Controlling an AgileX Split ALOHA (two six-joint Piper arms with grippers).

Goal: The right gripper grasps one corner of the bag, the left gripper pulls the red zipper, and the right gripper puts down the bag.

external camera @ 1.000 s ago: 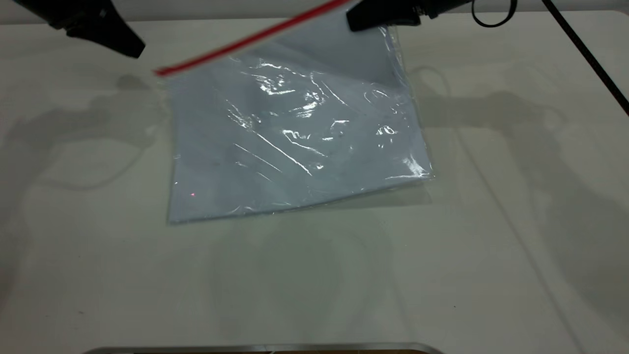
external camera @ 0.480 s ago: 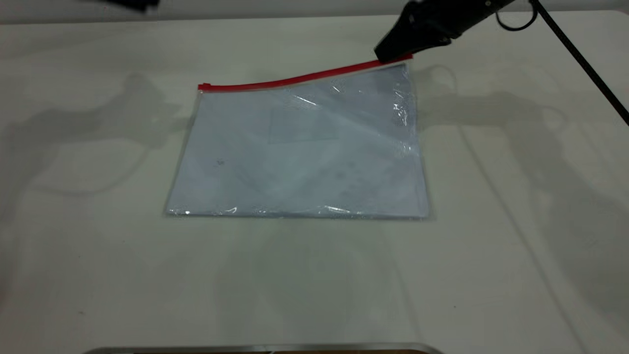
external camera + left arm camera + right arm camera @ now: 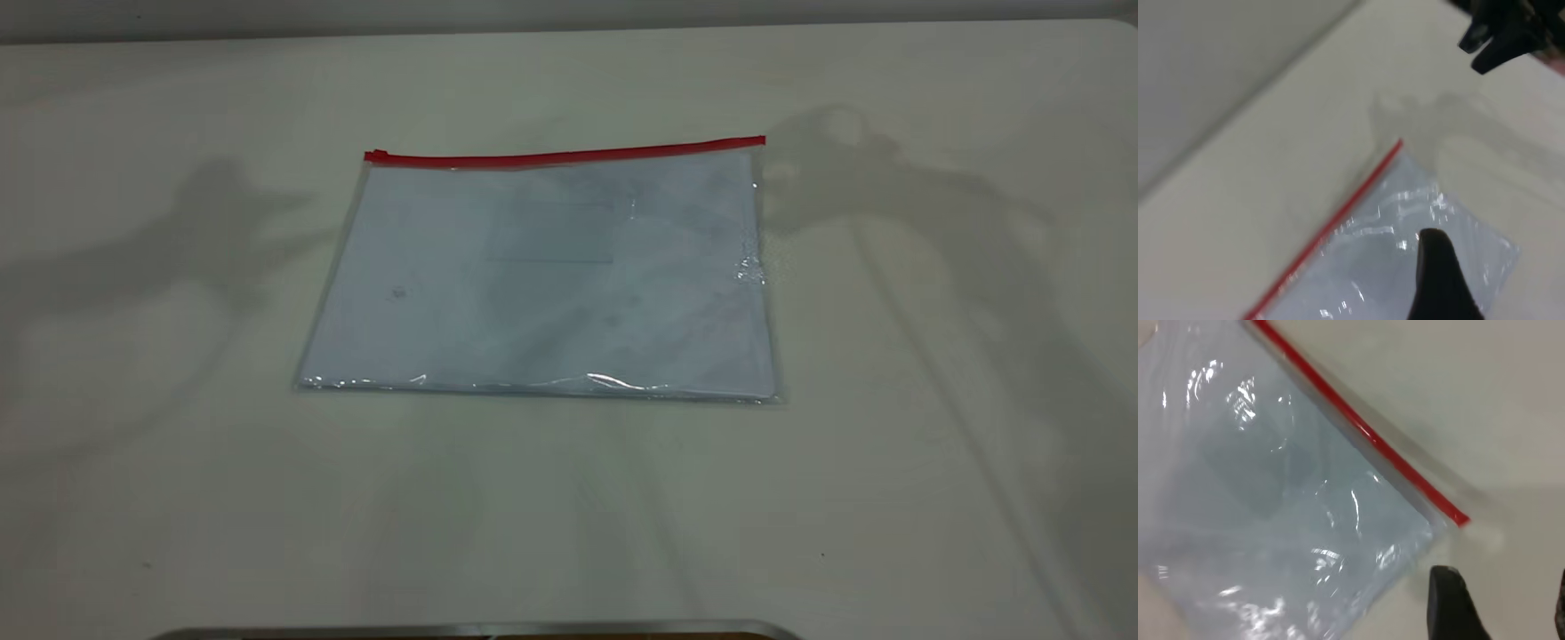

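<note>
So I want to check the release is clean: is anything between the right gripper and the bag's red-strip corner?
Nothing visible. The right gripper is apart from the corner of the bag, with only bare table between.

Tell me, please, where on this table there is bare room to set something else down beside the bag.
The table is bare on every side of the bag: a broad strip between its lower edge and the near table edge, wide patches left and right, and a narrower band beyond the red zipper. Nowhere is crowded.

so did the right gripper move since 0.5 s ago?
Yes. It has left the exterior view; earlier it was at the bag's red-zipper corner. The bag lies flat on the table.
</note>
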